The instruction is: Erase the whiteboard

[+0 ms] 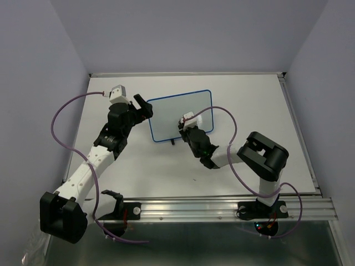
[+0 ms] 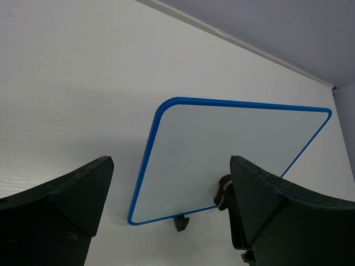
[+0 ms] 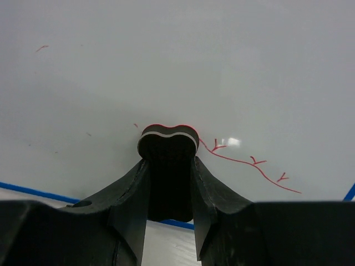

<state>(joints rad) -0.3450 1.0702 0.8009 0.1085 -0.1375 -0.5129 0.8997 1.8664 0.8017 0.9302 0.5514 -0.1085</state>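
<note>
The right gripper (image 3: pixel 169 163) has its jaws closed tight on a small black eraser (image 3: pixel 168 138). One finger presses each side, and the eraser's rounded, white-striped end sticks out past the fingertips. That end is pressed onto the whiteboard (image 3: pixel 166 66), close to the lower side of the board's blue frame (image 3: pixel 33 190). A thin red line (image 3: pixel 244 162) with small branching ticks starts right at the eraser's right edge. It runs across the board toward the lower right corner. A few faint red specks (image 3: pixel 41 48) lie farther up and to the left on the board, and the other parts of the surface look white.

The left gripper (image 2: pixel 172 163) has its jaws spread wide, with nothing between them and nothing touched. It hangs just off the whiteboard's upper left corner, above the tabletop (image 2: pixel 66 83), and faces across the board.

The whiteboard stands upright on the tabletop between the two grippers, and one small black foot (image 2: pixel 181 223) shows under its lower edge. Seen from above, the right arm's wrist reaches in front of the board's lower right part and hides that stretch of it. The arm's purple cable (image 1: pixel 230 124) loops just beside the board's right edge. In the left wrist view a small dark, reddish part sits at the board's lower edge. It is half hidden behind a finger, so I cannot tell what it is.
</note>
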